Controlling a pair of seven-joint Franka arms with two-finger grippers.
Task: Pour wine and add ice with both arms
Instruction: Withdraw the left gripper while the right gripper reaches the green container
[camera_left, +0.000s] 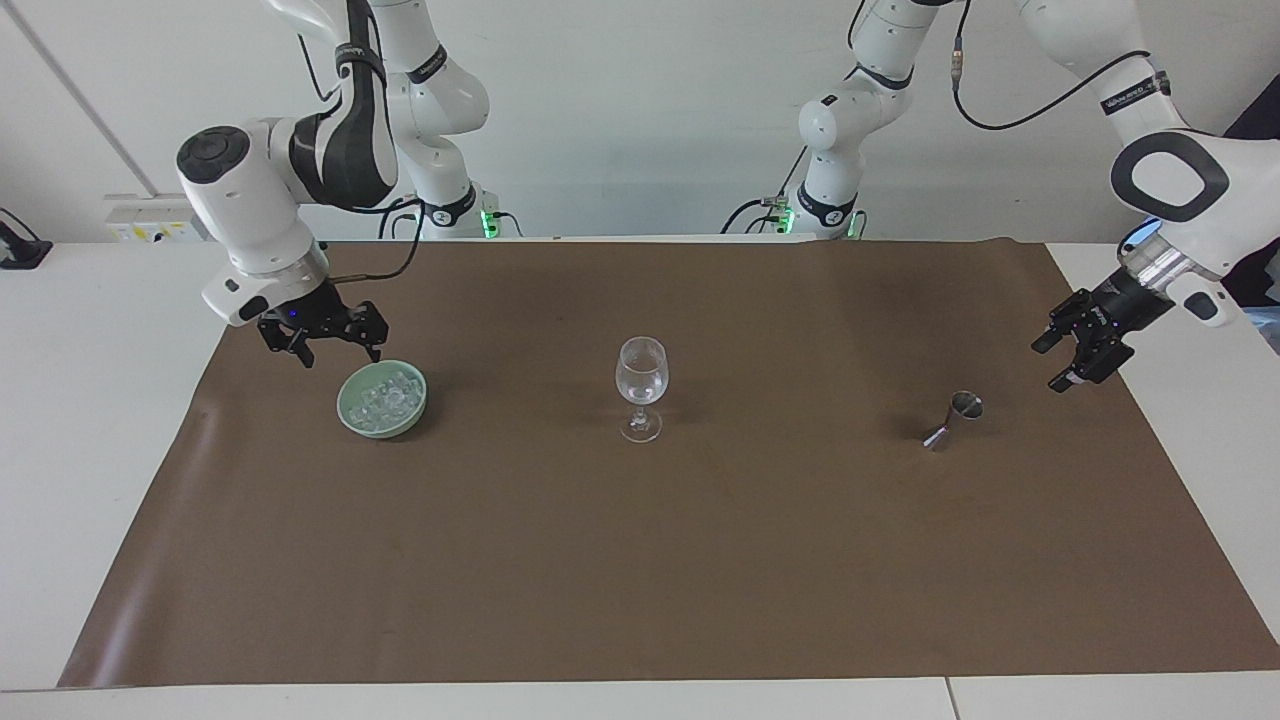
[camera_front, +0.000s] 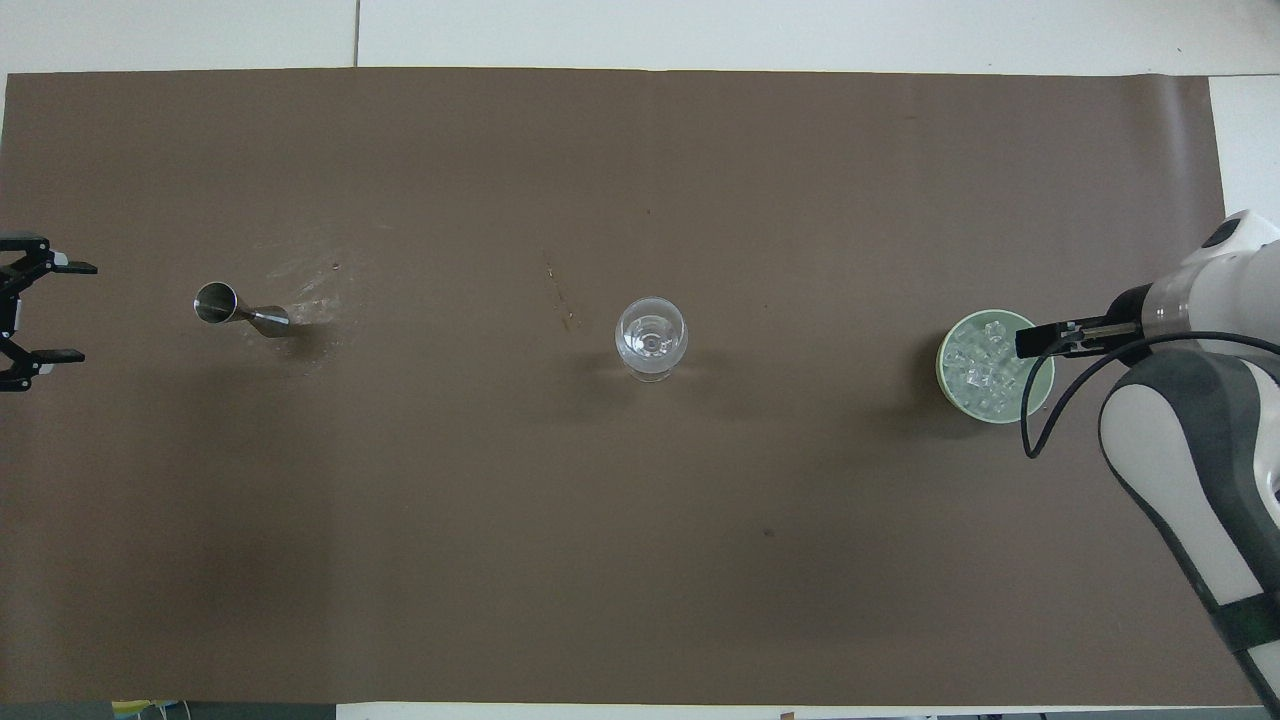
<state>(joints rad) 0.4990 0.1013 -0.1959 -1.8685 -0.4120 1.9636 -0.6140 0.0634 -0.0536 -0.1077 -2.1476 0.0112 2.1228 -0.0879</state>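
R gripper (camera_left: 338, 347) hangs just above the rim of the pale green bowl (camera_left: 345, 418), on the side nearer the mat's right-hand end; jaws spread wide, nothing in them. Ice (camera_left: 385, 396) fills that bowl, which sits on the brown mat (camera_left: 640, 560) twd the right arm's end, about midway betw the mat's robot-side edge and its other long edge. So the ice lies just below and slightly to the mid-mat side of the fingertips – prob. a short drop into the bowl is what's needed. No long axis to speak of: lumps are small, jumbled. R arm is clearly the nearer one. L gripper (camera_left: 1075, 352) is up over the mat's edge at the left arm's end, also wide open and empty, near the steel jigger (camera_left: 952, 420). Wine glass (camera_left: 641, 388) stands mid-mat, upright, w/ no ice in it. No legible writing or brand on anything.
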